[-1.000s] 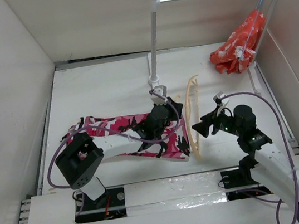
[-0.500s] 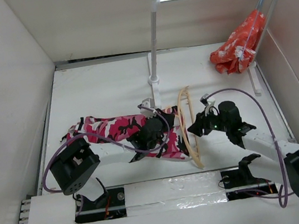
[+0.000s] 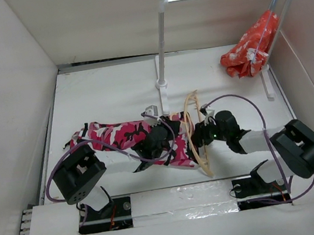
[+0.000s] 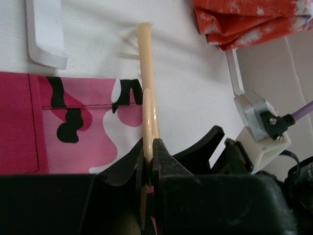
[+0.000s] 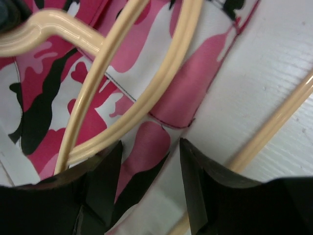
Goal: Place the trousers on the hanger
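**A:** What are your claws doing at this moment?

**B:** My left claw (image 4: 149,147) is clamped on a thin plastic bar of the hanger (image 4: 145,73) and holds it up on its edge. My right claw (image 5: 149,147) is apart, with the edge of the trousers between the fingers. It hangs low over the trousers (image 5: 200,78), just beside the curved arms of the hanger.

**A:** And where do the trousers lie?

**B:** They lie flat on the table (image 3: 100,96), stretched toward my left side. Their right end is under the hanger. Whether the cloth passes through the frame, I cannot tell.

**A:** What can go wrong from here?

**B:** Several things, I think. My left grip is on a narrow round bar, so the hanger can turn between the fingers if the other claw pulls on the cloth. My right claw is very close to the hanger. If it closes here, it can take the hanger together with the cloth, or only the upper layer. The cloth is soft, so it can slide off the bar when I lift, above all if one side hangs longer than the other.

**A:** And farther back?

**B:** The white rack (image 3: 160,40) stands behind, with an orange cloth (image 3: 249,44) at its right end. Both are well apart from my claws.
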{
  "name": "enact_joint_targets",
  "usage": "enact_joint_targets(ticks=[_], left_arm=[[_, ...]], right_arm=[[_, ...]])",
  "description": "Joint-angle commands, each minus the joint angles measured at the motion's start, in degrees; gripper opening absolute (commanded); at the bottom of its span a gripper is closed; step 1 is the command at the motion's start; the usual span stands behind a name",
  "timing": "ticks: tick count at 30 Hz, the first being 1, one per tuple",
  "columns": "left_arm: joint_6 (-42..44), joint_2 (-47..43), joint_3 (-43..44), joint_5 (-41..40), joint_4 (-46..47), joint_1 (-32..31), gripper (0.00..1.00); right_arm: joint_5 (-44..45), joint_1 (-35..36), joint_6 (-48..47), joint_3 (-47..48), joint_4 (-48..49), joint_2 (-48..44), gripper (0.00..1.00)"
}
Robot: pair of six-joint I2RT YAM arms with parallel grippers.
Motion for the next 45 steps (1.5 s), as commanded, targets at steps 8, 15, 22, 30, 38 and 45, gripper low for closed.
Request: enact_joint_targets(ticks=[8, 15, 22, 30, 38, 45], left_arm=[[3.06, -1.34, -3.17, 1.28, 2.61, 1.80, 0.00], [7.80, -4.60, -5.28, 2.95, 1.30, 1.81, 0.00], [7.02, -6.00, -8.79, 4.72, -1.59, 1.81, 0.00], [8.51, -19.51, -11.96, -4.51, -13.28, 1.81, 0.00], [12.72, -32.27, -12.22, -8.21, -24.99, 3.04, 0.00], [15.71, -30.98, -8.98, -6.80, -22.09, 4.18, 0.00]], right_arm=[[-1.60, 1.05, 5.02, -1.21, 17.90, 6.68, 0.01], [-3.19, -8.45, 3.88, -0.96, 10.18, -5.17, 0.00], [-4.86, -15.21, 3.45, 0.98, 4.64, -13.09, 0.00], [-6.36, -26.90, -1.91, -0.78, -9.07, -26.71, 0.00], [-4.77, -31.48, -3.24, -2.01, -14.27, -32.89, 0.00], [-6.61, -31.48, -3.76, -2.71, -14.27, -29.99, 0.00]])
